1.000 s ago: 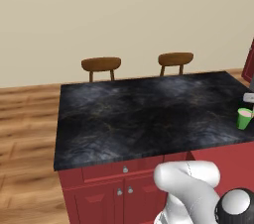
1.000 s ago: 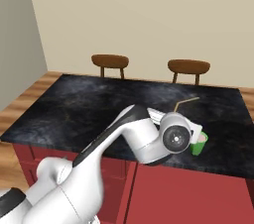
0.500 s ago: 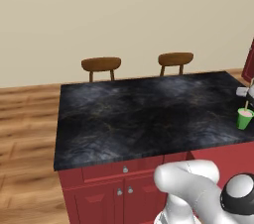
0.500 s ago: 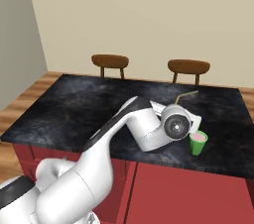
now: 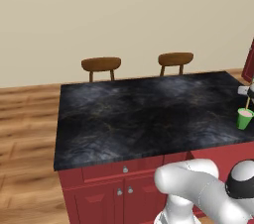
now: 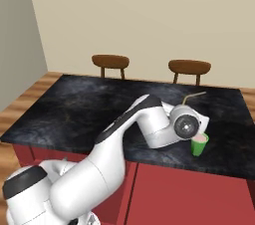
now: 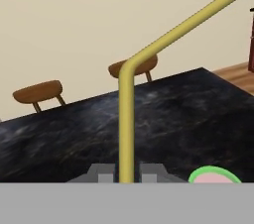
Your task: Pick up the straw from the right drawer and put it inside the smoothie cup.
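Straw [image 7: 125, 119] is sitting clamped between the gripper [image 7: 125, 173] fingers, standing up out of the claw and bending partway toward the upper right in the hand view. Counter [image 6: 74, 109] is lying below, black and marbled; arm [image 6: 149, 124] is reaching across it. Cup [image 6: 199, 144] is standing near the counter's front edge, just beside the hand, green with a pink top, not under the straw's lower end yet. Risk, as I judge it: the hand is crowding the small cup, so a sideways correction could be knocking it over or off the edge. Straw is looking thin, yellowish, single bend.
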